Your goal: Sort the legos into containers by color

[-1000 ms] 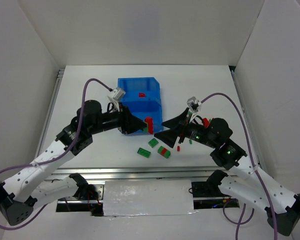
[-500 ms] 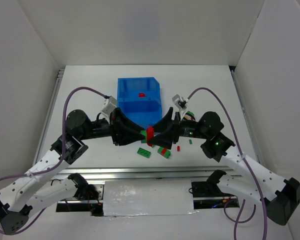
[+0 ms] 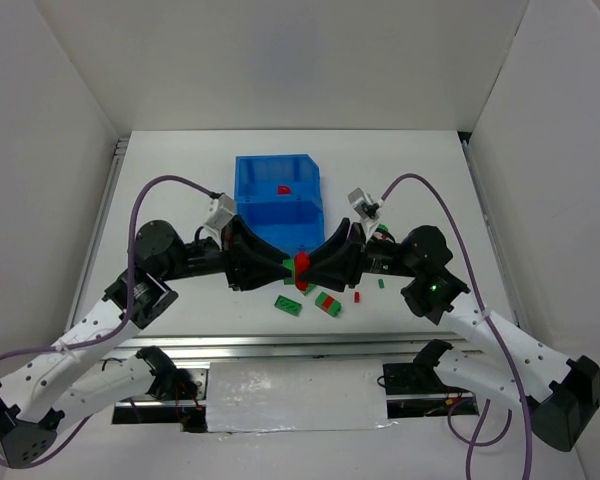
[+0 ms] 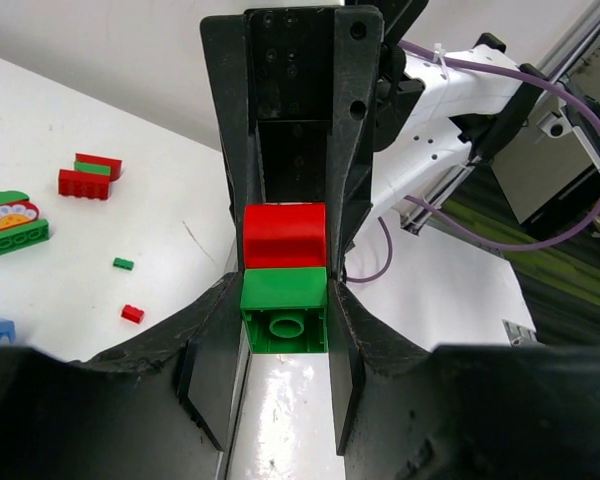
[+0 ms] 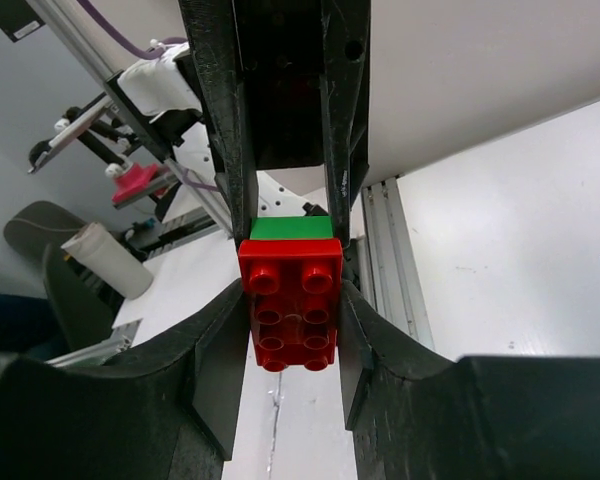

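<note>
Nearest the arm bases, in front of the blue bin (image 3: 242,190), loose bricks lie on the table (image 3: 180,170): a green one (image 3: 288,305), a red-and-green pair (image 3: 328,302) just beside it, and two tiny bits, red (image 3: 357,296) and green (image 3: 381,283), off to the right.

A little closer to the bin, just off its front wall, the two claws meet nose to nose over a stuck pair held in the air. The left gripper (image 4: 283,295) is clenched on the green brick (image 4: 284,305). The right gripper (image 5: 292,295) has its fingers pressed against both sides of the red brick (image 5: 291,310), so it looks to be grasping that half.

The step in hand seems to be splitting this pair so that each colour can go its own way. The next move probably calls for firm grips on both halves and a pull or twist apart, without either brick slipping.

Behind them, the bin's near compartment looks empty from above. Beyond the middle wall (image 3: 277,207), one red piece (image 3: 283,188) lies in the far compartment, so the red brick likely belongs there.
</note>
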